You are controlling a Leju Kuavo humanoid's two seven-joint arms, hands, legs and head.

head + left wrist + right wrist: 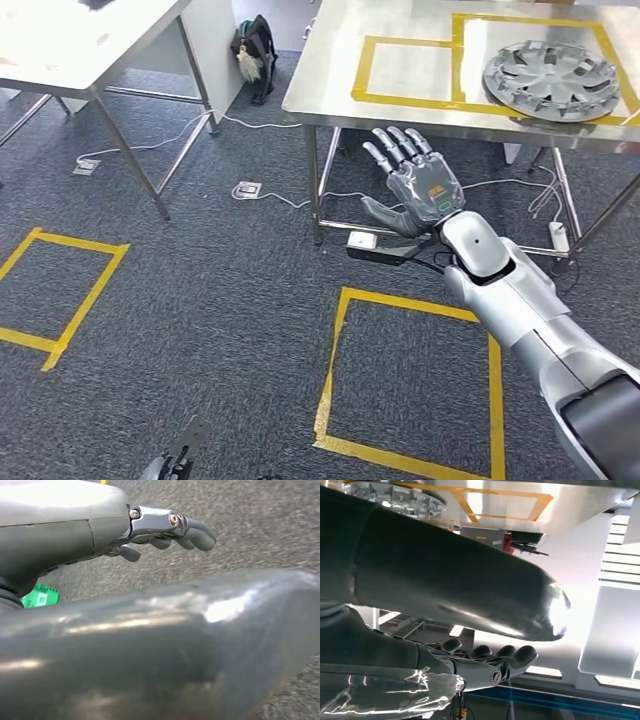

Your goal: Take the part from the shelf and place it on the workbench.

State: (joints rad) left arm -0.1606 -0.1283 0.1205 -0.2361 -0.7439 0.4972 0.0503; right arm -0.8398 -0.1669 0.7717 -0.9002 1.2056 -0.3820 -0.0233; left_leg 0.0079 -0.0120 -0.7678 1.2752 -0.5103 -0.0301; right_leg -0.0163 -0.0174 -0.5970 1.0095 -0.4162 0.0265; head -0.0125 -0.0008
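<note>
The wheel cover (561, 79) already lies on the table (332, 60) inside the yellow tape outline (457, 62), so I judge placing done. My right robot hand (413, 183) hangs empty, fingers spread, below the table edge; the left robot hand (166, 530) holds nothing, fingers loosely extended. Next I'd pull the arm in, minding the table legs (312, 185) and floor cables (272, 195).

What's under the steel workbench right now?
Under the workbench: white cables, a power strip and a white box on the carpet. The right hand hides part of it.
</note>
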